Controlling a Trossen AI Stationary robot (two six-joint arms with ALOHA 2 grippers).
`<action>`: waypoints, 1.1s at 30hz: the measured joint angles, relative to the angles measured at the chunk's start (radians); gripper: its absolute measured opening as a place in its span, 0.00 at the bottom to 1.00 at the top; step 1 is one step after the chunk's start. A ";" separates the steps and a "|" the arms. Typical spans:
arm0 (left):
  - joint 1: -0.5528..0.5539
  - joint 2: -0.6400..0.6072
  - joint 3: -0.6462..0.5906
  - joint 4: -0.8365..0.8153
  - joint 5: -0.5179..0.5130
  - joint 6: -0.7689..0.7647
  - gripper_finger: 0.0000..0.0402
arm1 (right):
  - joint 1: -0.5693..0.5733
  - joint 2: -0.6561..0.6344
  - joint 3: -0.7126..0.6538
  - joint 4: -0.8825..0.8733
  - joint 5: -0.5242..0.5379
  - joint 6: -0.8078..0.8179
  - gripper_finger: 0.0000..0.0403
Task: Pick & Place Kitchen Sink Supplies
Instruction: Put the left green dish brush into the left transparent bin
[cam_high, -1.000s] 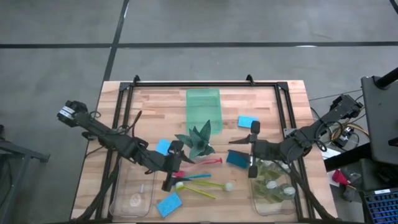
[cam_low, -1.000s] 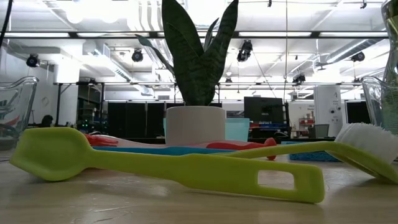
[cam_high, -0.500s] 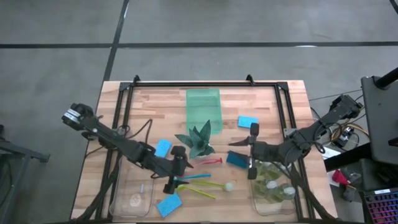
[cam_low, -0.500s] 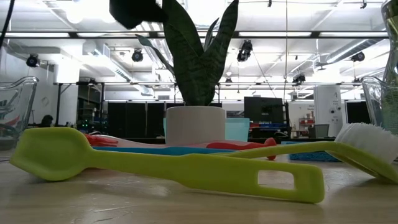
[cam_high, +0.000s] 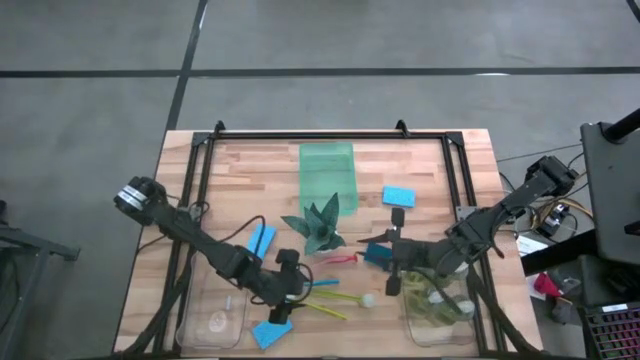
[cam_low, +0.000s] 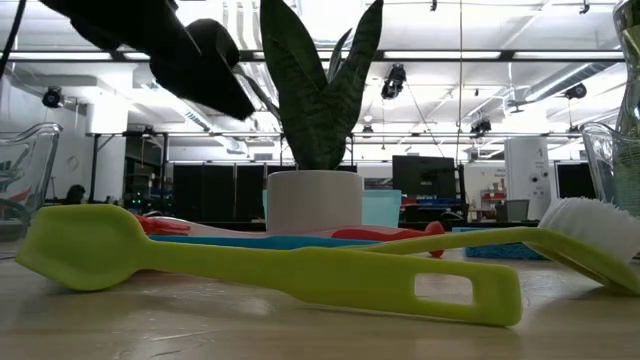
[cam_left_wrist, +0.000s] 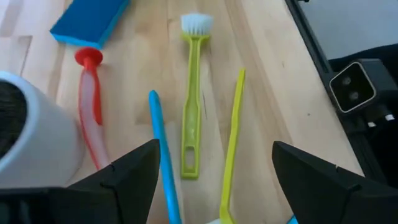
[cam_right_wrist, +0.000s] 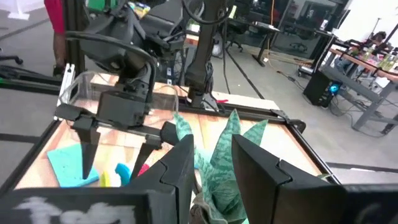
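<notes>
Left end effector (cam_high: 285, 297): has advanced over the thin long-handled brushes (cam_left_wrist: 192, 99) on the wooden desk (cam_high: 420, 165); fingers apart, empty.
Right end effector (cam_high: 394, 252): has shifted toward the plant; fingers narrowly apart, empty.
Implication: brush pickup likely next.

1. The sponges (cam_high: 398, 195) are blue.
2. The brushes are red (cam_left_wrist: 92, 112), blue (cam_left_wrist: 163, 155) and yellow-green (cam_left_wrist: 193, 93).
3. The plant (cam_high: 318, 225) is dark green in a white pot (cam_low: 315, 203).
4. The tray (cam_high: 327, 175) is see-through green.
5. The table (cam_high: 250, 175) is light wood with stripes.
</notes>
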 joint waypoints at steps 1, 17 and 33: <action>0.000 0.010 0.000 0.008 -0.001 -0.004 0.75 | 0.000 0.006 0.000 0.000 0.002 0.003 0.26; -0.047 0.120 0.000 0.047 -0.024 -0.108 0.75 | 0.000 0.012 0.000 0.044 0.003 -0.022 0.25; -0.070 0.219 0.001 0.073 -0.037 -0.167 0.75 | -0.004 0.017 0.000 0.044 0.003 -0.031 0.24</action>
